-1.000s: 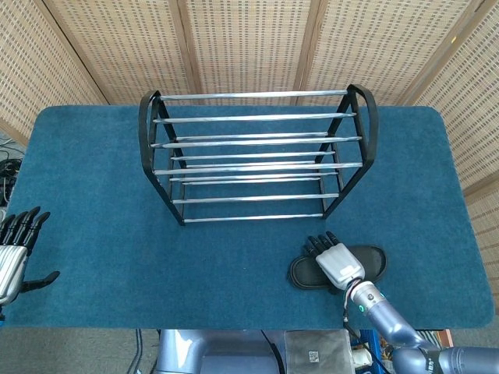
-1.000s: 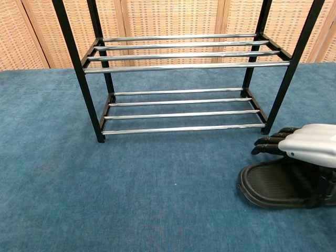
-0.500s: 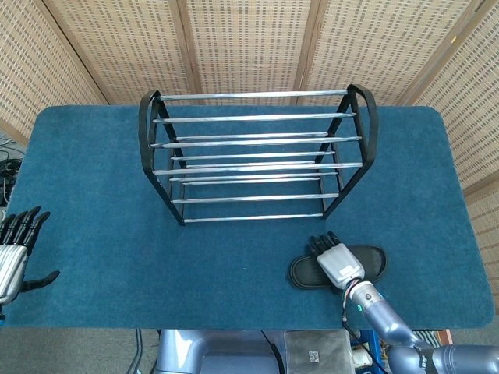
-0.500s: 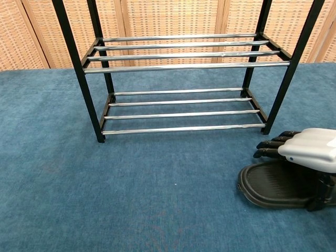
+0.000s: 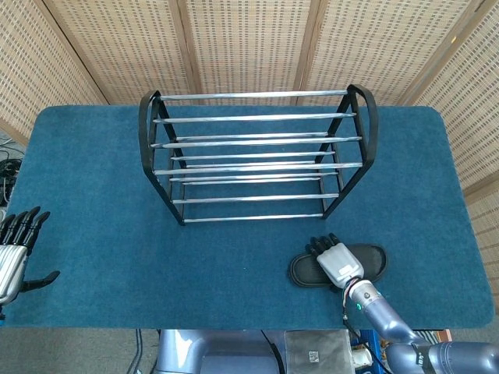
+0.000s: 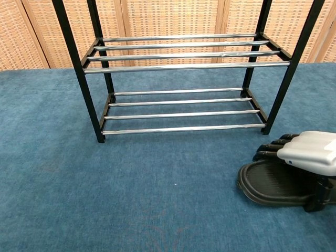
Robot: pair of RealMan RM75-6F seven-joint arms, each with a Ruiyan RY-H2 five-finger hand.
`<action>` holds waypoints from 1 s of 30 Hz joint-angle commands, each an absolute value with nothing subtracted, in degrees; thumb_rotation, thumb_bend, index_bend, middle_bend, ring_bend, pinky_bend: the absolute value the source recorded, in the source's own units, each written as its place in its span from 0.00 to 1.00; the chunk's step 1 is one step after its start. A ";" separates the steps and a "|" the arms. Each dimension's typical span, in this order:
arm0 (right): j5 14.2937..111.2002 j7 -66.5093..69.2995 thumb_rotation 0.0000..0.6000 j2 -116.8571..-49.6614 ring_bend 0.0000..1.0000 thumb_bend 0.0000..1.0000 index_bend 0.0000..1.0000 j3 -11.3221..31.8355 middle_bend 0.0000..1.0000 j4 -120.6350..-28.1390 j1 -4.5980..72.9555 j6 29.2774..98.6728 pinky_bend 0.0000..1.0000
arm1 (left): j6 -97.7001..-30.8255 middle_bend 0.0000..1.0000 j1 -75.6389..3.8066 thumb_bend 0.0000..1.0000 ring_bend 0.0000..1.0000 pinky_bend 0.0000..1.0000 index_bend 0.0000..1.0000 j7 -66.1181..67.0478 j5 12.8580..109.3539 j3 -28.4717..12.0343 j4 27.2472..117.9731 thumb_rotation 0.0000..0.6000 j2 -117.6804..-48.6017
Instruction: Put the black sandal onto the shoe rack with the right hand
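Note:
The black sandal (image 5: 375,260) lies flat on the blue cloth in front of the rack's right end; the chest view shows its ribbed sole (image 6: 266,184) at the lower right. My right hand (image 5: 336,260) lies low across the sandal's middle. Its dark fingers (image 6: 270,149) reach straight over the far edge and the thumb stands at the near edge; no closed grasp shows. The black-framed shoe rack (image 5: 257,118) with chrome bars (image 6: 184,66) stands behind, all three tiers bare. My left hand (image 5: 12,248) hangs at the table's left edge, fingers apart, holding nothing.
A blue cloth (image 5: 93,179) covers the table. Wicker screens (image 5: 249,39) close off the back and sides. The rack's right front leg (image 6: 278,100) stands just behind the right hand.
My right hand has sunk a little lower onto the sandal and drawn slightly toward the table's front edge. The sandal and my left hand stay where they were.

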State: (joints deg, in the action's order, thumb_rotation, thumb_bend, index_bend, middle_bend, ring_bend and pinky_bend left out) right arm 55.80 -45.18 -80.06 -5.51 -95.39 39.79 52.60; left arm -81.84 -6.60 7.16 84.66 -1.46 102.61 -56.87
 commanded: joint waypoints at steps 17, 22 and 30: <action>73.61 -38.55 1.00 -76.26 0.43 0.28 0.46 -7.83 0.47 -98.19 38.76 55.52 0.35 | -81.42 0.00 -6.82 0.15 0.00 0.00 0.00 7.49 84.59 -1.39 102.75 1.00 -56.99; 87.86 -33.92 1.00 -73.82 0.43 0.32 0.46 -8.75 0.47 -98.29 42.08 54.74 0.35 | -81.23 0.00 -6.90 0.15 0.00 0.00 0.00 7.25 84.32 -1.47 102.75 1.00 -56.94; 102.34 -24.60 1.00 -73.15 0.43 0.51 0.46 -8.43 0.46 -95.11 48.32 52.99 0.35 | -79.75 0.00 -7.56 0.15 0.00 0.00 0.00 6.63 83.03 -1.79 102.36 1.00 -56.87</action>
State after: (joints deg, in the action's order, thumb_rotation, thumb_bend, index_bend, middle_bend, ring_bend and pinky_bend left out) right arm 97.94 -27.67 -73.59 -8.40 -96.64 45.40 53.88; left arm -79.85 -7.47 6.69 83.14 -1.73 102.42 -56.87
